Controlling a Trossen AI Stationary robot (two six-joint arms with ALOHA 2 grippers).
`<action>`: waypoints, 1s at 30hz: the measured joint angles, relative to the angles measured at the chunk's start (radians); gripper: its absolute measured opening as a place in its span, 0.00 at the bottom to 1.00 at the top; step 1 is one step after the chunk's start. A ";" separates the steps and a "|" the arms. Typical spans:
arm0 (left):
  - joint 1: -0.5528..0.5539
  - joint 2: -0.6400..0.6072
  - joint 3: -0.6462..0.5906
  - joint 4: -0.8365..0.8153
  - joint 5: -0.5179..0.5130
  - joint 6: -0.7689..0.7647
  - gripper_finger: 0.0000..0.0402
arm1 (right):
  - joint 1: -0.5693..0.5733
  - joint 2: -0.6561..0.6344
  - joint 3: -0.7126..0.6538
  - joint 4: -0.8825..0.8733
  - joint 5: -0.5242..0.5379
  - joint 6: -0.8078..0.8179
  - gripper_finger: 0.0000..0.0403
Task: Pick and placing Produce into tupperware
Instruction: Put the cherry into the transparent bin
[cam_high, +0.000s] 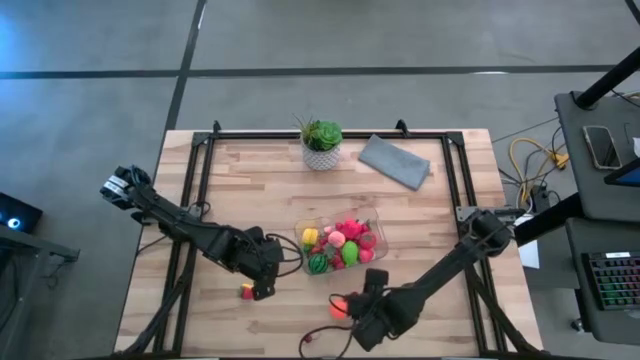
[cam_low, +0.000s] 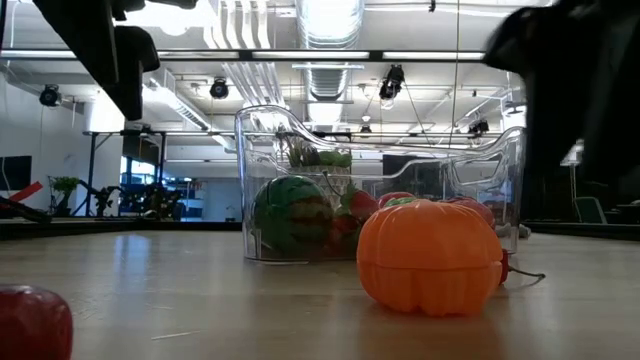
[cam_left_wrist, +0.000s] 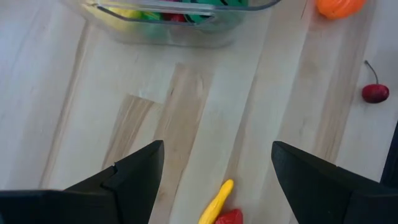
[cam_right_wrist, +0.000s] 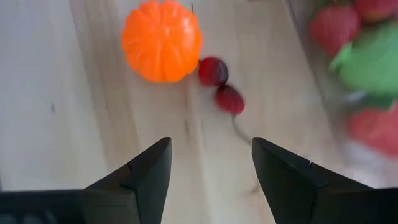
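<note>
1 tupperware (cam_high: 372, 216), 1 orange (cam_right_wrist: 161, 40), 2 cherries (cam_right_wrist: 221, 85)

Bright orange pumpkin (cam_low: 430, 257), ribbed, sitting on the pale blond wood table (cam_high: 250, 180). Just beside it, a pair of dark red cherries (cam_right_wrist: 221, 85). The clear tupperware (cam_low: 380, 185) shows a green melon (cam_low: 291, 215) with darker stripes, plus reds, pinks, yellow and lime green inside. On the left, a yellow piece (cam_left_wrist: 217, 202) touches a red one (cam_left_wrist: 230, 217). Far side: grey cloth (cam_high: 394, 161), green plant (cam_high: 321, 133) in a white patterned pot.
</note>
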 joint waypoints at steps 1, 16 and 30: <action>0.000 0.000 0.000 0.000 0.000 0.000 0.70 | -0.006 0.000 0.000 0.004 0.001 -0.047 0.54; 0.001 0.000 0.000 0.000 -0.004 -0.051 0.70 | -0.077 0.000 -0.047 0.141 -0.065 -0.419 0.54; 0.001 0.000 0.000 0.000 -0.033 -0.043 0.70 | -0.091 0.000 -0.131 0.167 -0.020 -0.418 0.53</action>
